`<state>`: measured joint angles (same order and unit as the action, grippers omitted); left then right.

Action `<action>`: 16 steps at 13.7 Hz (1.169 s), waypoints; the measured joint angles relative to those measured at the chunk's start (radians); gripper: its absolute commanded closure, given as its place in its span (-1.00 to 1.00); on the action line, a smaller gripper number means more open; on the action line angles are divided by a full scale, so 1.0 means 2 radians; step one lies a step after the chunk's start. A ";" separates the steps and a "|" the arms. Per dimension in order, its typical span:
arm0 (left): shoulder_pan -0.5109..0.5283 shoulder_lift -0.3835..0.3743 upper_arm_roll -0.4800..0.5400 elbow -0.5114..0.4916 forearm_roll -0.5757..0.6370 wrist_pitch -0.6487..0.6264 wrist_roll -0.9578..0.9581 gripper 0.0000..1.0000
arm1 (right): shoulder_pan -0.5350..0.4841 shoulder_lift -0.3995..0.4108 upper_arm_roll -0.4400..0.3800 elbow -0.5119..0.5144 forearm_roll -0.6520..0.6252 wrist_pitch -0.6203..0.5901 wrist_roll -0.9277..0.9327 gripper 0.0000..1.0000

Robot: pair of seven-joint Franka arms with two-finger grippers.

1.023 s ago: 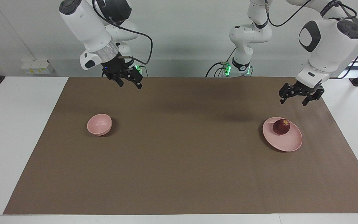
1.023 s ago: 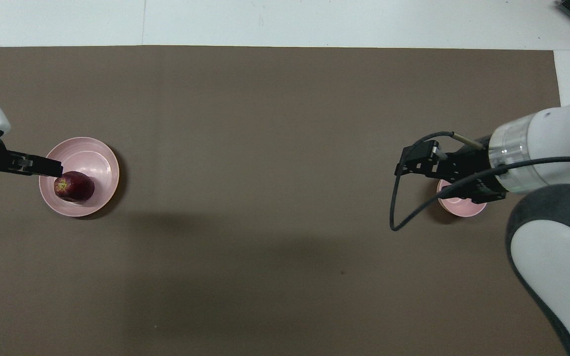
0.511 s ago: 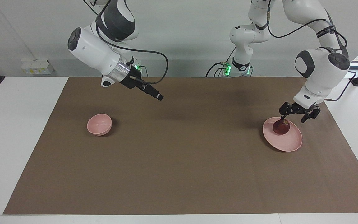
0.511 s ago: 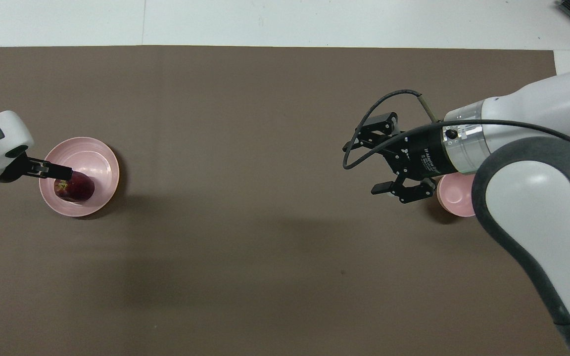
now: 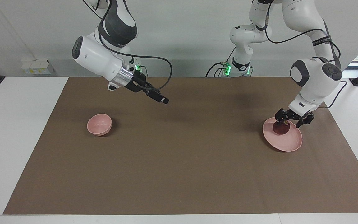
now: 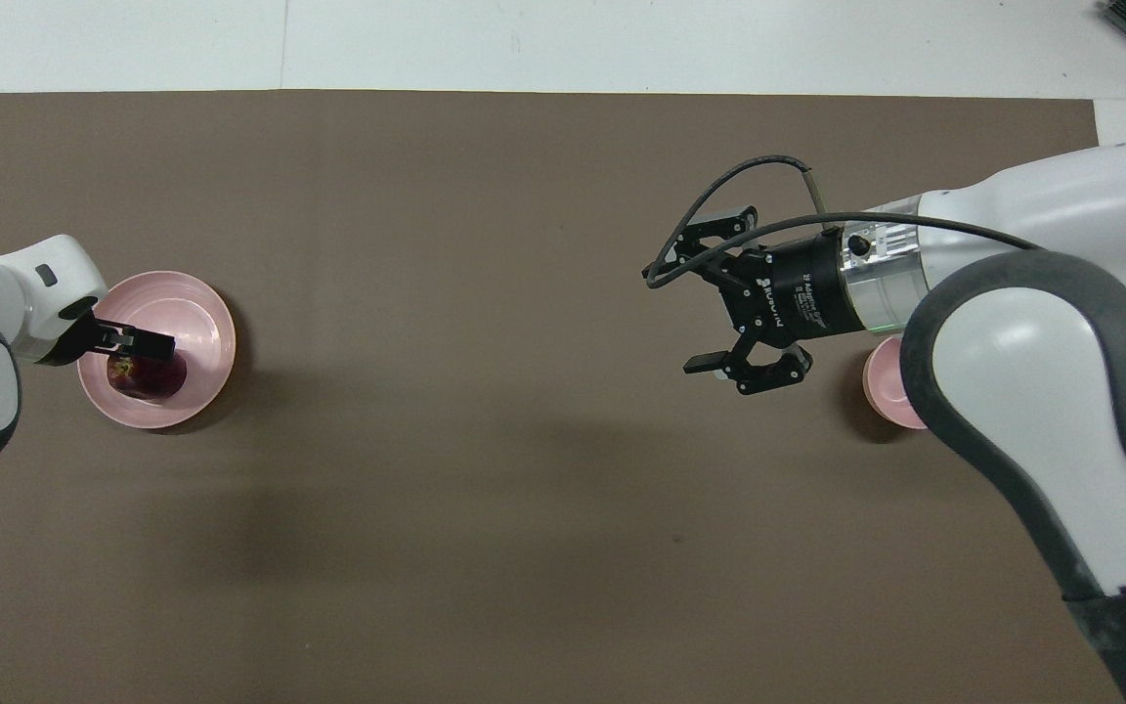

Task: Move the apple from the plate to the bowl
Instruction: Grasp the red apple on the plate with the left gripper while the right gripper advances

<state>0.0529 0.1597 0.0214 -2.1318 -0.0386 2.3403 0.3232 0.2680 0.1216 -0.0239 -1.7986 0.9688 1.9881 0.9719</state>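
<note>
Early going: the apple (image 5: 281, 128) sits on the plate (image 5: 286, 143) at the left arm's end of the counter, the left hand (image 5: 291, 120) spread wide around it but not gripping, while the right hand (image 6: 714, 293) waits open in the air, the bowl (image 5: 99, 124) unfilled.

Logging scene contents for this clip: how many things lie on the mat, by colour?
Pink: 2, the plate and the bowl
Dark red: 1, the apple
Total: 3
</note>
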 measured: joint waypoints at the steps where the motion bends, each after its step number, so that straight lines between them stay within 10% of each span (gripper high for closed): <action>1: 0.000 0.000 0.000 -0.004 0.000 0.002 0.000 -0.54 | 0.000 0.001 0.000 -0.003 0.017 0.008 0.010 -1.00; 6: 0.002 -0.003 0.000 -0.009 -0.001 0.002 0.007 1.00 | 0.003 0.023 0.000 -0.014 0.098 0.021 0.019 -1.00; 16: 0.002 -0.020 -0.011 0.052 -0.064 -0.057 0.018 1.00 | 0.076 0.045 0.000 -0.031 0.235 0.141 0.028 -1.00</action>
<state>0.0560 0.1199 -0.0004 -2.0274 -0.1671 2.2272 0.3590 0.4200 0.2119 -0.0232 -1.8612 1.4397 2.2701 1.0281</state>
